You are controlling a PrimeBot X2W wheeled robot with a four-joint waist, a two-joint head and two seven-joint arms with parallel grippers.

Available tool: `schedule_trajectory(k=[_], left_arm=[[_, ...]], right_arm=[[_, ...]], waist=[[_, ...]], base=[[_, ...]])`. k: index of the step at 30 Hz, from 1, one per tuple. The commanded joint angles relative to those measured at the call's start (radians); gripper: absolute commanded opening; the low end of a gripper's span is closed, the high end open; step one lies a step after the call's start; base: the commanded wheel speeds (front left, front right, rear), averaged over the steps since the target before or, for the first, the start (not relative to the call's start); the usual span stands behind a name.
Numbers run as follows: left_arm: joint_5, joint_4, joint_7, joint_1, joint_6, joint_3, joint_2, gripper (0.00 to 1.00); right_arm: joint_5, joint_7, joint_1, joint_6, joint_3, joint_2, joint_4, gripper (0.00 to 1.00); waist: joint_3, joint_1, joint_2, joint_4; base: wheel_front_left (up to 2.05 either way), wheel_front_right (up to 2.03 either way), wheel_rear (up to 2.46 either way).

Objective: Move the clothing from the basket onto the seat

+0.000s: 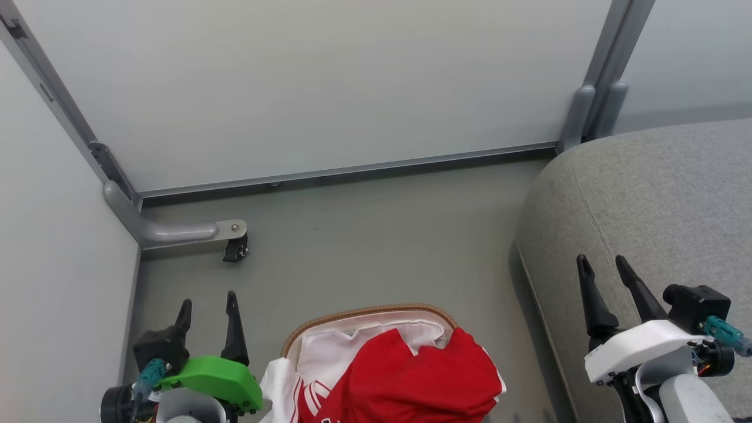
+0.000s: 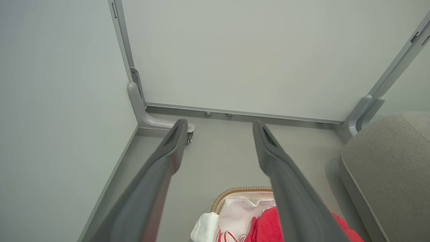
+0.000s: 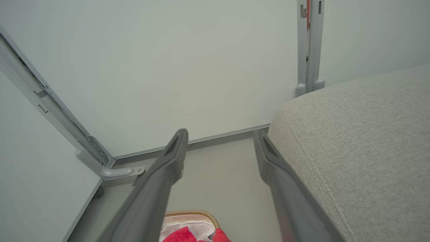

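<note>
Looking down from the head camera, the left gripper (image 1: 208, 299) hangs over the grey floor (image 1: 376, 235) just left of the basket (image 1: 364, 310). Its two dark fingers are spread wide and there's nothing between them. Same deal on the other side: the right gripper (image 1: 600, 259) is splayed wide with nothing in it, hovering above the near left edge of the seat (image 1: 658, 200), close to the stitched seam.

The basket sits on the floor at the bottom middle of that view, between the two arms and just beside the seat's rounded corner, with a strip of bare floor between them. The floor's back edge, where it meets the pale partition panel (image 1: 317, 88), is well apart from the basket. The clothing (image 1: 411, 376) is all in the basket, a heap of red fabric with white stripes piled over the rim on the seat side. A white liner cloth (image 1: 329, 346) shows behind it, inside the brown woven rim. A white bit of fabric flops over the rim on the left.

There's also a grey metal foot with a small caster (image 1: 235, 247) at the floor's far left corner.
</note>
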Motion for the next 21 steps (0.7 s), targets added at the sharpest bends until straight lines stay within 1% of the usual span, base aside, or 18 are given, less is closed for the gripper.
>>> schedule_trajectory(k=[1,10,15,21], left_arm=[[0.028,-0.015,-0.008,0.003,0.007,0.004,-0.001,1.0],[0.107,-0.042,-0.028,0.014,-0.005,0.02,-0.007,1.0],[0.142,-0.057,-0.039,0.013,-0.023,0.033,-0.014,1.0],[0.202,-0.051,-0.052,0.015,-0.035,0.049,-0.024,1.0]], right_arm=[[-0.026,-0.009,0.003,0.0,0.001,-0.004,-0.011,1.0],[-0.093,-0.029,-0.011,0.0,-0.007,0.001,-0.032,1.0],[-0.134,-0.04,-0.021,0.0,-0.014,-0.001,-0.045,1.0],[-0.188,-0.053,-0.024,0.0,-0.016,-0.002,-0.045,1.0]], waist=[[-0.001,-0.0001,0.0,0.0],[0.0,-0.0001,0.0,0.001],[0.0,-0.0001,0.0,0.0],[0.002,-0.0001,0.0,-0.001]], base=[[0.0,0.0,0.0],[0.0,0.0,0.0],[0.0,0.0,0.0],[0.0,0.0,0.0]])
